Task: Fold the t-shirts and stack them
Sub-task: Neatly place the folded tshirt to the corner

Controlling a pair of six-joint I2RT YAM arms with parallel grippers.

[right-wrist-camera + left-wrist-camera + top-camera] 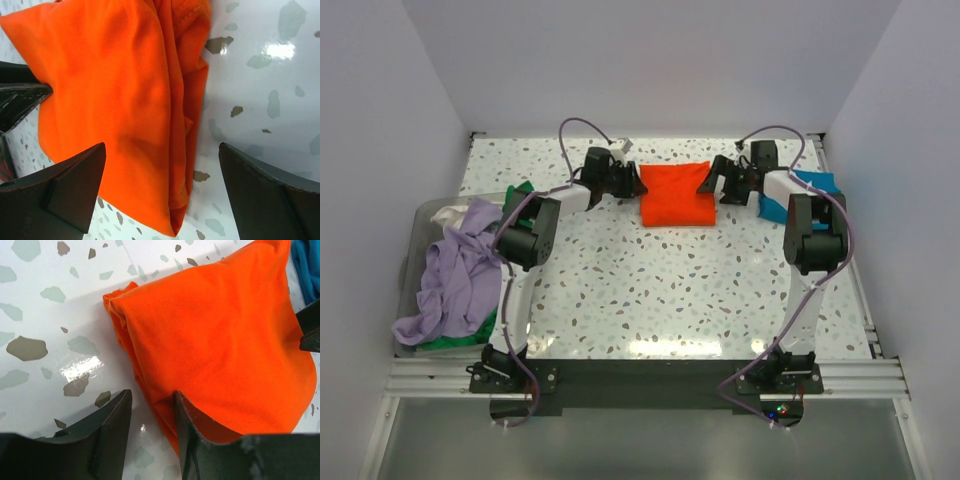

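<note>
A bright orange t-shirt [675, 195] lies folded into a rectangle at the back middle of the table. My left gripper [625, 180] is at its left edge. In the left wrist view the gripper [151, 396] is narrowly open, with the hem of the orange shirt [215, 340] between the jaws and one finger [187, 435] against the cloth. My right gripper [715, 183] is at the shirt's right edge. In the right wrist view it [162, 150] is wide open and straddles the shirt's folded edge [125, 100]. A teal-blue t-shirt [817, 185] lies at the back right, partly hidden by the right arm.
A clear bin [420, 225] at the left edge holds a crumpled lavender shirt [455, 275], a whitish one [450, 213] and a green one [520, 190]. White walls close in the back and both sides. The teal shirt also shows in the left wrist view [306, 265].
</note>
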